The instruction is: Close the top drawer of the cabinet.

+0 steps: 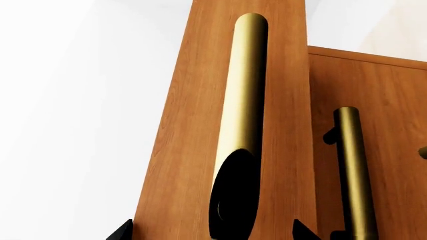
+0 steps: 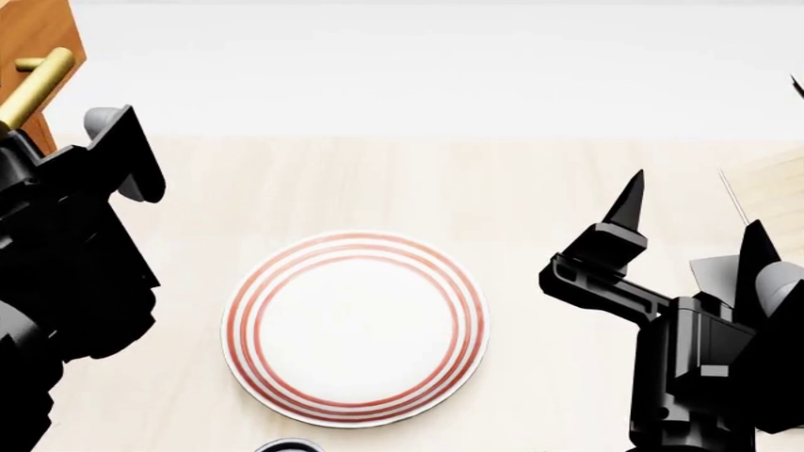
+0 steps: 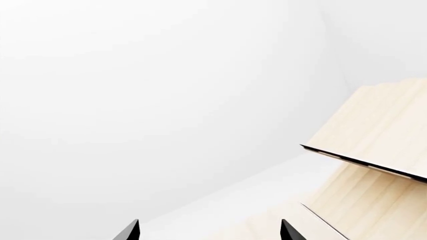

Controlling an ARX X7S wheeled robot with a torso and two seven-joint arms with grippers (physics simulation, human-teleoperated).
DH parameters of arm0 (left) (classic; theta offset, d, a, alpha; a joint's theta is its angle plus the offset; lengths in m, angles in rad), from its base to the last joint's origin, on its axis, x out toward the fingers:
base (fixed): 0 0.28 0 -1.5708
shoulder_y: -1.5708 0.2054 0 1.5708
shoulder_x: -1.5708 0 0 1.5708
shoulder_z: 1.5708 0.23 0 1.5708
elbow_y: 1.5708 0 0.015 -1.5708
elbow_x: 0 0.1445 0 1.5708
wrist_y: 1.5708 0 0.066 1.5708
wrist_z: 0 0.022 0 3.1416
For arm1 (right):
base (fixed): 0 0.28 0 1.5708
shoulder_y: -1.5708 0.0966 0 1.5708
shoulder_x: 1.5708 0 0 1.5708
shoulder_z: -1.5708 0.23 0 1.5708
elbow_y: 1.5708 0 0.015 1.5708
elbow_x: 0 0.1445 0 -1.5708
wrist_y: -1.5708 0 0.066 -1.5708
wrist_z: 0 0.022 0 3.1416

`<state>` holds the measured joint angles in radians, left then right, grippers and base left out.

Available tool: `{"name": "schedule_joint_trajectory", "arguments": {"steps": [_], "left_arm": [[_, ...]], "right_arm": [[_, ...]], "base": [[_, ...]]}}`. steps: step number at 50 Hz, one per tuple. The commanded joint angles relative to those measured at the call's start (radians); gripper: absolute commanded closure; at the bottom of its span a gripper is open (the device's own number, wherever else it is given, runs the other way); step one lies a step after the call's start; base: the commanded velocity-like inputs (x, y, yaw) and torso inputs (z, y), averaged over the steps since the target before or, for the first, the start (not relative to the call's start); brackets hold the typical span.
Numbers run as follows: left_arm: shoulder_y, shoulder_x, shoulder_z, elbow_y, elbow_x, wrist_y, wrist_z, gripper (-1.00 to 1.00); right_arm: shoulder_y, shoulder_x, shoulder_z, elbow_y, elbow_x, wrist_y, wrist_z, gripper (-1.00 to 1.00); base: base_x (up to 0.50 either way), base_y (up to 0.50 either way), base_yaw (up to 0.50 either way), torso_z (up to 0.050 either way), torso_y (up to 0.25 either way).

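Observation:
The cabinet is orange-brown wood at the far left of the head view. In the left wrist view the top drawer stands out nearer than the lower drawer front. Its brass bar handle is very close. My left gripper is open, with its two black fingertips on either side of the handle and not closed on it. The handle also shows in the head view above my left arm. My right gripper is open and empty, away from the cabinet.
A white plate with red rings lies on the pale table between my arms. A pale plywood rack stands beside my right gripper. The lower drawer has its own brass handle.

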<state>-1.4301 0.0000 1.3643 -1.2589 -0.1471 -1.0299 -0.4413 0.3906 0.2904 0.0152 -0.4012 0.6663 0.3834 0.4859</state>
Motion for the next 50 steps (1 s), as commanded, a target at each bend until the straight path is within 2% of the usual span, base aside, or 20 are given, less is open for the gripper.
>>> {"name": "schedule_joint_trajectory", "arguments": {"steps": [1, 14, 50], "left_arm": [[0.035, -0.022, -0.232, -0.05, 0.111, -0.016, 0.054, -1.0], [0.0, -0.069, -0.233, -0.05, 0.148, -0.044, 0.094, -1.0], [-0.016, -0.178, -0.294, -0.05, 0.145, -0.094, 0.09, -1.0]], "right_arm": [[0.002, 0.004, -0.002, 0.012, 0.0, -0.01, -0.006, -1.0], [0.002, 0.012, -0.005, -0.003, 0.006, -0.002, 0.002, -1.0], [0.001, 0.029, -0.018, -0.032, 0.02, -0.002, 0.007, -1.0]], "base": [[0.0, 0.0, 0.0, 0.0, 0.0], [0.0, 0.0, 0.0, 0.0, 0.0], [0.0, 0.0, 0.0, 0.0, 0.0]]}}
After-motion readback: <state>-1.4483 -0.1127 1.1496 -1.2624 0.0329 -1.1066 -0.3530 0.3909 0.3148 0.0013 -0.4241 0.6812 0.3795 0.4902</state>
